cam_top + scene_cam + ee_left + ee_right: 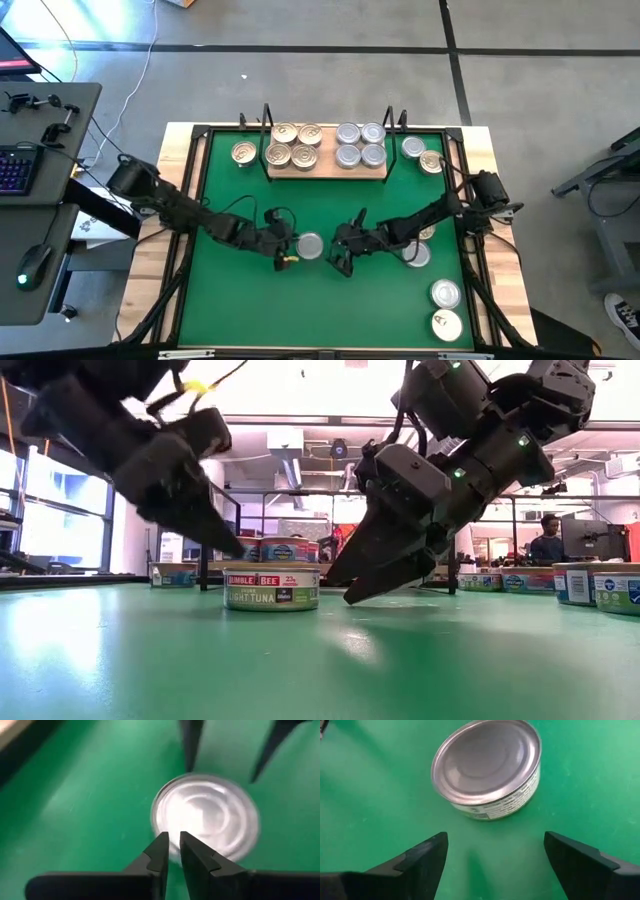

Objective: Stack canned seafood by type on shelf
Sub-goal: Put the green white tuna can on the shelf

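Note:
A silver-lidded tuna tin [310,246] [272,588] stands flat on the green mat, midway between my two grippers. My left gripper [288,250] [172,840] hangs shut just above the tin's left rim, its tips clear of the lid [207,815]. My right gripper [343,258] [495,845] stands open, low over the mat to the tin's right, and the tin [487,767] lies ahead of its fingers. The wooden shelf [325,170] at the far edge carries gold-lidded tins [293,145] on its left and silver-lidded tins [360,145] on its right.
Loose tins lie beside the shelf at the far left [243,152] and far right [420,153]. More [417,255] sit under the right arm and at the near right corner [446,308]. A black frame [200,135] borders the mat.

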Robot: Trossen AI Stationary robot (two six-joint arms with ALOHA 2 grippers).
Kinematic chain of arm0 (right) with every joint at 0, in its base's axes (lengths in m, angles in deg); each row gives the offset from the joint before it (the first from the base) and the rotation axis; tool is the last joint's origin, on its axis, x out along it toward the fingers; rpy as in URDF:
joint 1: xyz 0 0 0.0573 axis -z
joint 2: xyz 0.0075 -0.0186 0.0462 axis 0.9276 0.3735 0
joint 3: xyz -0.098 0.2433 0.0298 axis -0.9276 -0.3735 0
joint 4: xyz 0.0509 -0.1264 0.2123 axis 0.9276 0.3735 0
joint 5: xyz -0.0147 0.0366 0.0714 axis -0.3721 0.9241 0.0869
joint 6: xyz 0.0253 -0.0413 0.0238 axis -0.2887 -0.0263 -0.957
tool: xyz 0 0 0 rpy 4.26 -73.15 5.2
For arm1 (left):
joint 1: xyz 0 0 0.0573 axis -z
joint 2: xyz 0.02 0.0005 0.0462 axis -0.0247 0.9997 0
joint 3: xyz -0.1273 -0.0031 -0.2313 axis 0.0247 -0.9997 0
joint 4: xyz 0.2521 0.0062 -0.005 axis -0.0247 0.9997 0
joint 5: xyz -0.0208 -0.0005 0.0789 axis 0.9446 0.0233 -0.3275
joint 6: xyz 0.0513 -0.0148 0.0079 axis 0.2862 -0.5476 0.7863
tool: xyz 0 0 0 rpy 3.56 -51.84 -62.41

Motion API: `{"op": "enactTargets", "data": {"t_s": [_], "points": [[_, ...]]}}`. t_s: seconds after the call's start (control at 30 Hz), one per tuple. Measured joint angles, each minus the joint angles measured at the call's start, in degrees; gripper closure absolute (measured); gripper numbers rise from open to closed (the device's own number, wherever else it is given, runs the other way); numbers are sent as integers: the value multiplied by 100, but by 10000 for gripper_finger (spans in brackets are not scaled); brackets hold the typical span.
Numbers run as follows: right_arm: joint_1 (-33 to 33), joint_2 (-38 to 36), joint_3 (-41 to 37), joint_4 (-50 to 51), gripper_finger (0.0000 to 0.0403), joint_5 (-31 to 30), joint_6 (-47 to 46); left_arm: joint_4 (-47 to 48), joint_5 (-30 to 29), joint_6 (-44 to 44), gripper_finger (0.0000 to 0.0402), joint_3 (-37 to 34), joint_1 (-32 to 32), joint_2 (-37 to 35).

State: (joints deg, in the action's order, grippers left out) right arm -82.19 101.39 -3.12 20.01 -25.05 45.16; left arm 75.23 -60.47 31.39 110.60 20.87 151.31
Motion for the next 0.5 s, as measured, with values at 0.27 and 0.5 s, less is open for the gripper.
{"op": "enactTargets", "data": {"t_s": [0.27,0.5], "points": [[-486,-431,-7,836,80,-436,-22,-265,-146,-324,398,24,-151,495],[-1100,-719,-7,604,80,-1584,1268,-349,-141,-206,401,16,-151,571]]}}
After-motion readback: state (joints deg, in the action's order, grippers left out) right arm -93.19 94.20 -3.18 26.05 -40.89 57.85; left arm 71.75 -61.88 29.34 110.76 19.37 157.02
